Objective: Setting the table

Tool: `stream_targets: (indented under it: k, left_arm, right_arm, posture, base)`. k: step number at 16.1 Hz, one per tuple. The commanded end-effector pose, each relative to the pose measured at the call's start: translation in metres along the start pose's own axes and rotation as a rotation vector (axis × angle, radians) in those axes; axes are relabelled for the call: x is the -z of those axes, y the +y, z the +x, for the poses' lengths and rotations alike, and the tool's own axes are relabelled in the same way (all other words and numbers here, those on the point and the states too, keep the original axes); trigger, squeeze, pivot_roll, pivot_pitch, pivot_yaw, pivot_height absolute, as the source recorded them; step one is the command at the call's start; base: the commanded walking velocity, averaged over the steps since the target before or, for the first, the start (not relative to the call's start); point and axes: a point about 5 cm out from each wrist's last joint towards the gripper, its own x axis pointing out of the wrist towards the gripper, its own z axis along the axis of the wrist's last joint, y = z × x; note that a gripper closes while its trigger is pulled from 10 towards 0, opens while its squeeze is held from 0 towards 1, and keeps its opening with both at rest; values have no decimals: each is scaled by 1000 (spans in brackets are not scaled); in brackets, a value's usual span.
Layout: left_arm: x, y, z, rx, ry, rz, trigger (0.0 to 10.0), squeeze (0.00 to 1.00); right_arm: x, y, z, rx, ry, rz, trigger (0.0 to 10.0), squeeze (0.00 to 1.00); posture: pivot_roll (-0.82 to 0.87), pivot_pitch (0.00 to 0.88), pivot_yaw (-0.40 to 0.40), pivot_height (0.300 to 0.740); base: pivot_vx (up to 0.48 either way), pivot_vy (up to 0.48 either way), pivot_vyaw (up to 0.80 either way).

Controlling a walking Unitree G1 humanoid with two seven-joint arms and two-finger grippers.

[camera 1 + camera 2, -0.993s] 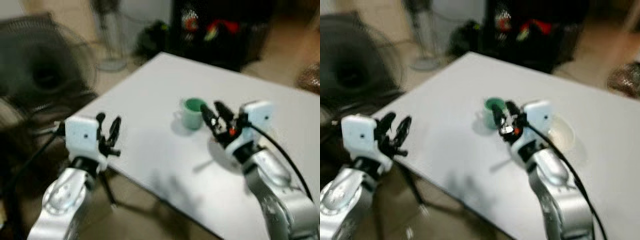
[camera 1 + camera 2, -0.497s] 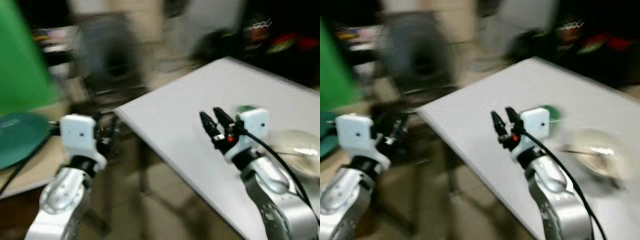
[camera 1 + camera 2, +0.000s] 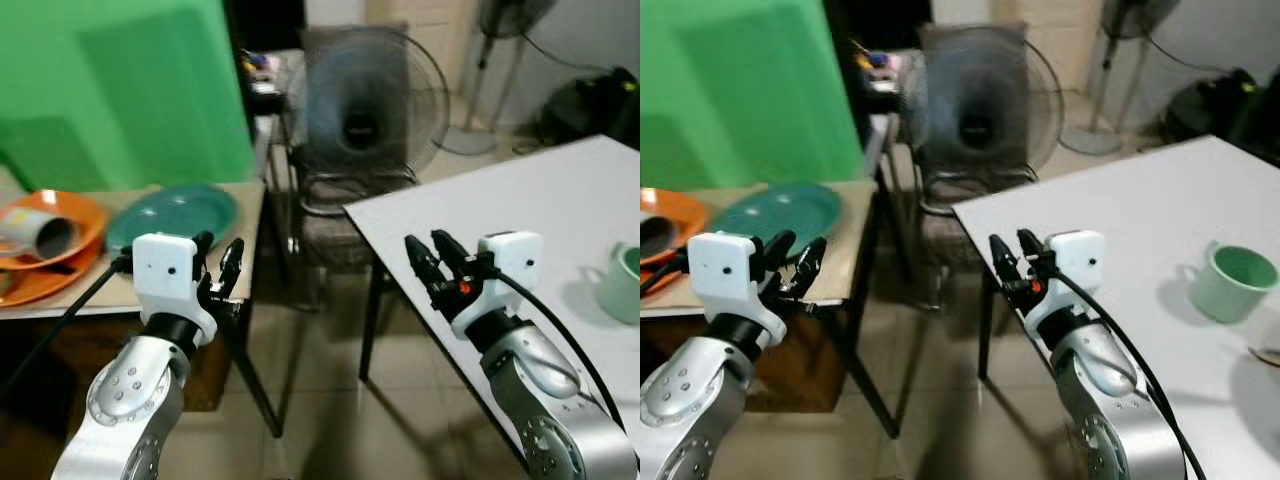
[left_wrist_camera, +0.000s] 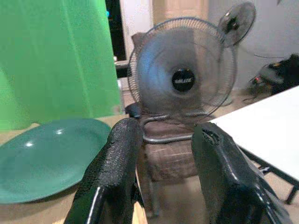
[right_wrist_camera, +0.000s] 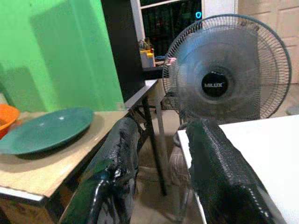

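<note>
One green plate [image 3: 172,214] on the wooden side table [image 3: 215,262], newly in view after the camera swung left, one green cup [image 3: 1231,283] on the white table [image 3: 1120,215], left gripper [image 3: 219,268] and right gripper [image 3: 432,257] both open, empty, two fans [image 3: 365,105] behind.

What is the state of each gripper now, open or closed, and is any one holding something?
Left gripper: open, holding nothing, near the green plate.
Right gripper: open, holding nothing, at the white table corner.
</note>
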Motion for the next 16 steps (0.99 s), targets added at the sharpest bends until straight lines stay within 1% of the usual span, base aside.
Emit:
stream_targets:
  k: [1, 2, 3, 4, 5, 7, 8, 10, 11, 13, 14, 15, 16]
  left_arm:
    - [1, 5, 1, -20, 22, 2, 10000, 0]
    - [2, 4, 0, -13, 27, -24, 10000, 0]
    - [2, 4, 0, -11, 29, -28, 10000, 51]
    - [2, 3, 0, -3, 26, -29, 10000, 1000]
    - [1, 3, -1, 2, 14, 1, 10000, 1000]
    - [1, 4, -2, -2, 16, -1, 10000, 1000]
    - [0, 4, -2, -3, 15, 0, 10000, 1000]
    - [-1, 5, -2, -3, 16, -1, 10000, 1000]
    - [-1, 5, -3, -5, 18, 4, 10000, 1000]
    - [-1, 6, -3, -5, 19, 7, 10000, 1000]
    - [-1, 6, -4, -5, 24, 10, 10000, 1000]
    - [-1, 6, -4, -4, 25, 10, 10000, 1000]
    - [-1, 6, -4, -2, 26, 12, 10000, 1000]
  right_arm:
    - [-2, 5, 2, -25, -5, 11, 10000, 0]
    - [-2, 5, 3, -32, -6, 12, 10000, 0]
    - [-2, 5, 3, -35, -6, 13, 10000, 0]
    - [-2, 5, 4, -40, -6, 14, 10000, 0]
    - [-2, 6, 5, -47, -5, 15, 10000, 0]
    - [-2, 6, 5, -53, -1, 19, 10000, 0]
    - [-3, 6, 5, -51, -13, 30, 10000, 0]
    - [0, 5, 6, -43, 6, 75, 10000, 0]
    - [0, 6, 7, -67, 8, 88, 10000, 0]
    - [0, 6, 7, -72, 9, 96, 10000, 0]
    - [2, 4, 6, -54, 17, 89, 10000, 1000]
    - [2, 4, 6, -52, 14, 83, 10000, 1000]
    - [0, 2, 7, -44, -1, 59, 10000, 1000]
  posture:
    - [-12, 0, 47, 740]
    - [-11, 0, 46, 740]
    - [-9, 0, 43, 740]
    - [-7, 0, 43, 740]
    - [-5, 0, 39, 740]
    - [-4, 0, 39, 740]
    - [-2, 0, 38, 740]
    - [1, 0, 37, 740]
    - [4, 0, 37, 740]
    - [6, 0, 42, 740]
    - [6, 0, 45, 740]
    - [4, 0, 47, 740]
    - [4, 0, 48, 740]
  base:
    - [0, 0, 800]
    - [0, 0, 800]
    - [0, 0, 800]
    - [0, 0, 800]
    - [0, 0, 800]
    - [0, 0, 800]
    - [0, 0, 0]
    - [0, 0, 0]
    - [0, 0, 0]
    - [0, 0, 0]
    - [0, 0, 0]
    - [0, 0, 0]
    - [0, 0, 0]
